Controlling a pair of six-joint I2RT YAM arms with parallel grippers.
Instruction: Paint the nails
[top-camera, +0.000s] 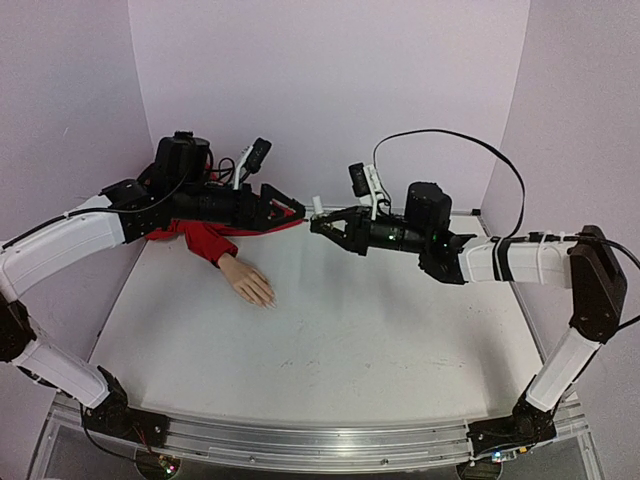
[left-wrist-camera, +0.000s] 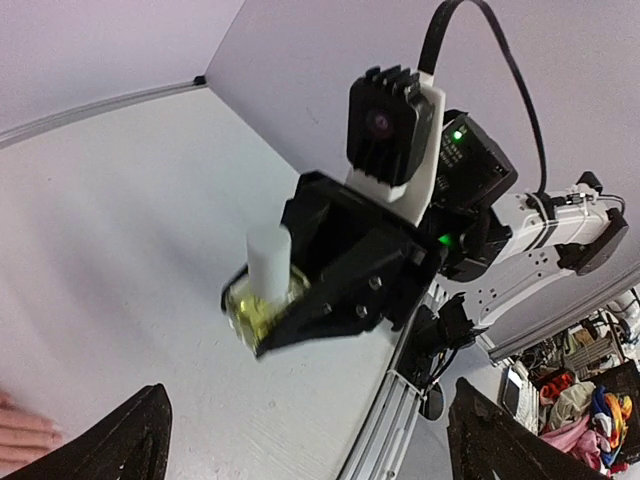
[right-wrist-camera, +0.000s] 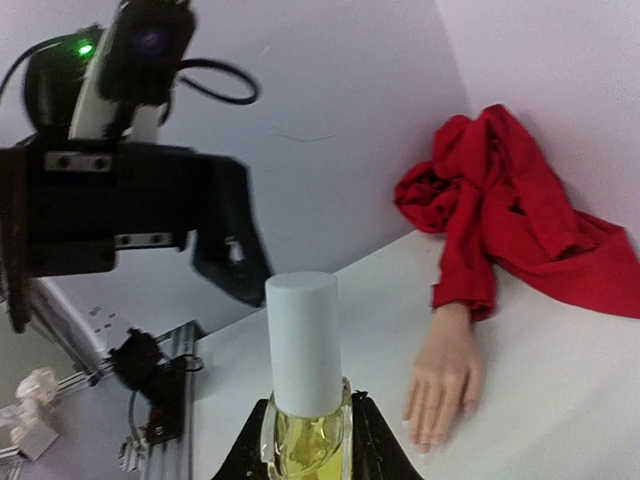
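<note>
The pale peach mannequin hand (top-camera: 247, 280) lies palm down on the white table, its red sleeve (top-camera: 205, 238) bunched at the back left. Its nails (right-wrist-camera: 428, 438) are tiny at the fingertips. My right gripper (top-camera: 318, 222) is shut on a small yellowish bottle (right-wrist-camera: 305, 430) with a white cap (right-wrist-camera: 302, 340), held upright above the table's back middle. My left gripper (top-camera: 297, 210) is open and empty, facing the bottle (left-wrist-camera: 258, 305) from the left, a short gap away. Its own fingers (left-wrist-camera: 128, 440) show spread at the bottom corners of the left wrist view.
Purple walls close the back and sides. The red fabric (right-wrist-camera: 510, 210) piles up against the back left corner. The metal rail (top-camera: 320, 440) runs along the near table edge. A black cable (top-camera: 470, 150) loops above the right arm.
</note>
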